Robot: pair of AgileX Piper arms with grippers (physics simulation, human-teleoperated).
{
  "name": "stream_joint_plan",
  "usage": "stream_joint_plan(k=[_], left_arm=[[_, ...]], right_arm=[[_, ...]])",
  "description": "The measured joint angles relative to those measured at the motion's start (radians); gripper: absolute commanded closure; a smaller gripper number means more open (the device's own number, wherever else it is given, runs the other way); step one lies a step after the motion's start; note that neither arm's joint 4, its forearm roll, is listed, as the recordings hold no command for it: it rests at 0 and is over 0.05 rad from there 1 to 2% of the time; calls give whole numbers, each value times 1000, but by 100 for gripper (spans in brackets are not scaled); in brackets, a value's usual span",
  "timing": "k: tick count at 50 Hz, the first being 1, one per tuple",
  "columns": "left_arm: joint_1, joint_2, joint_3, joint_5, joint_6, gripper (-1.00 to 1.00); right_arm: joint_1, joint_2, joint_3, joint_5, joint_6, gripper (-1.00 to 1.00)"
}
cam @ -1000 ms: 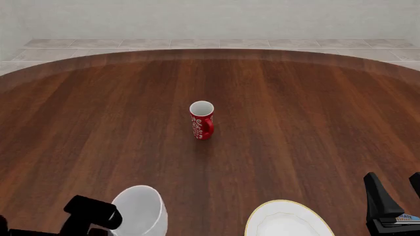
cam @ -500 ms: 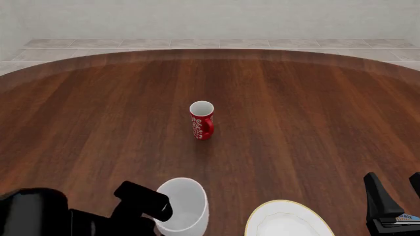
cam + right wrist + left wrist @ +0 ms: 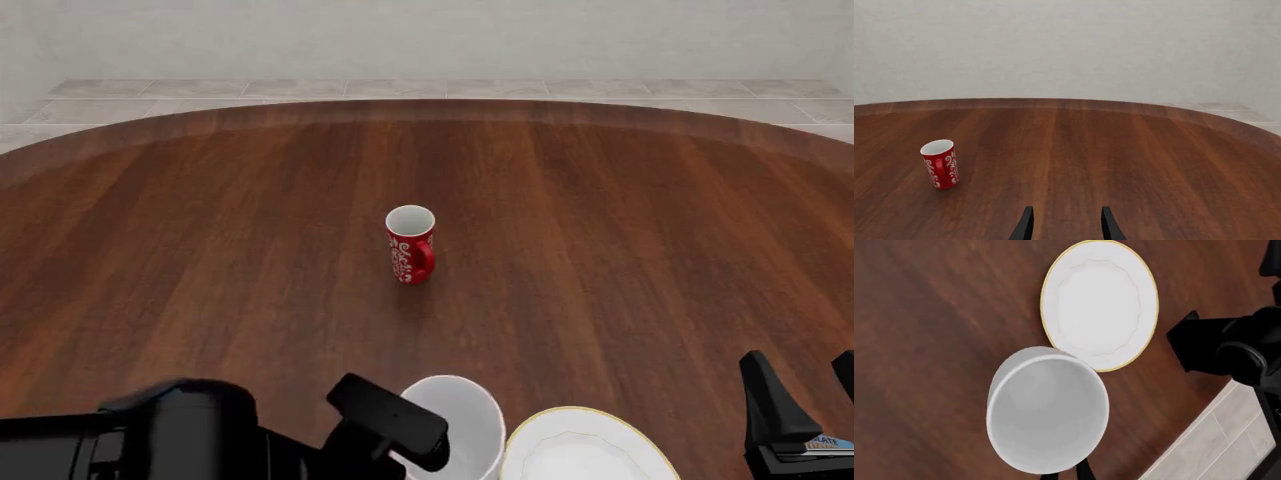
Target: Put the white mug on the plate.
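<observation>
over the last second the white mug (image 3: 454,425) has travelled along the near edge of the table (image 3: 601,250), from close to the near left corner to a spot right beside the plate (image 3: 587,450); a second ago it sat well to the left, half a second ago about midway. the left gripper (image 3: 400,425) has come across with it, so the mug is being carried, not pushed by chance. in the left wrist view the mug (image 3: 1047,415) hangs upright, mouth open to the camera, its rim overlapping the gold edge of the plate (image 3: 1101,305); only the tips of two dark fingers (image 3: 1084,472) show at its near side, so the jaws appear closed on the mug wall, though the contact itself is hidden

the plate is bare and the mug is not yet over its middle, so i judge the carry nearly done: a little more travel to the right, then lower and let go

the right gripper (image 3: 1064,225) has not shifted, its fingers parted and holding nothing, pointing over the table toward the red mug (image 3: 410,245), which stands unmoved near the table's centre
</observation>
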Motion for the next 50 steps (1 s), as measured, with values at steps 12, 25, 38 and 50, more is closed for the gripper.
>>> stream_joint_plan(k=[12, 25, 38, 50], left_arm=[[-14, 48, -43, -1, 11, 100], [-19, 98, -89, -1, 32, 100], [-35, 156, -139, -3, 45, 100], [-55, 223, -180, -18, 48, 100]], right_arm=[[0, 0, 0, 0, 0, -100], [0, 0, 0, 0, 0, -100], [0, 0, 0, 0, 0, -100], [0, 0, 0, 0, 0, -100]])
